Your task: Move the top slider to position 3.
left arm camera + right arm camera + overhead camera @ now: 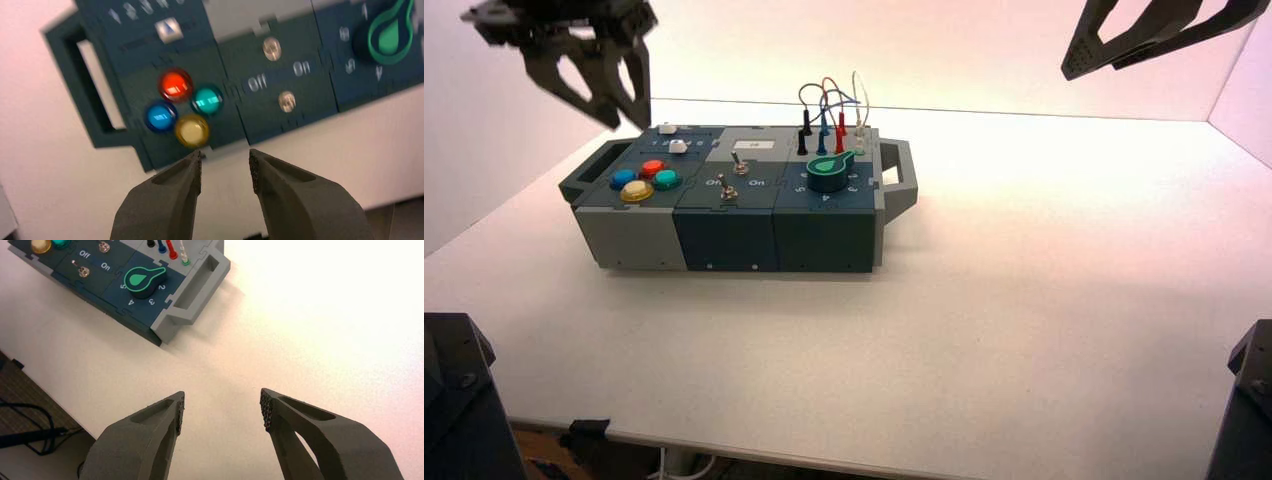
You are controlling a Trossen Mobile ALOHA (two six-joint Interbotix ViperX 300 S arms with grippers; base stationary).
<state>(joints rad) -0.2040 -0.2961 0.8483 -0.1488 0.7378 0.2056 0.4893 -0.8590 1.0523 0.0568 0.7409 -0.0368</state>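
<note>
In the high view, the box [724, 240], a grey and dark blue-green block with angular side handles, stood on the left part of the pale tabletop [1024, 350], nearer its far edge than its near one. The top slider [667, 128], a tiny white plastic knob, lay at the box's far edge, near the far left corner. A second white slider knob [678, 146] sat just nearer, and beyond the cluster of round red, blue, green and yellow push buttons [637, 181]. The left gripper [625, 124], black and angular, hung near the far left corner of the box, apart from both knobs, its fingers spread. The right gripper [1092, 72] was idle, high over the far right part of the tabletop.

In the left wrist view, the left gripper's two dark fingers stood apart with nothing between them. The second white knob showed past the red button, while the top slider was out of this view. Two metal toggle switches [279, 74] stood beside the printed "Off" and "On", and the black and green knob [388, 37] lay toward the box's right end.

In the right wrist view, the right gripper's fingers stood wide apart and held nothing, with the box's right grey handle [197, 287] well apart from them.
</note>
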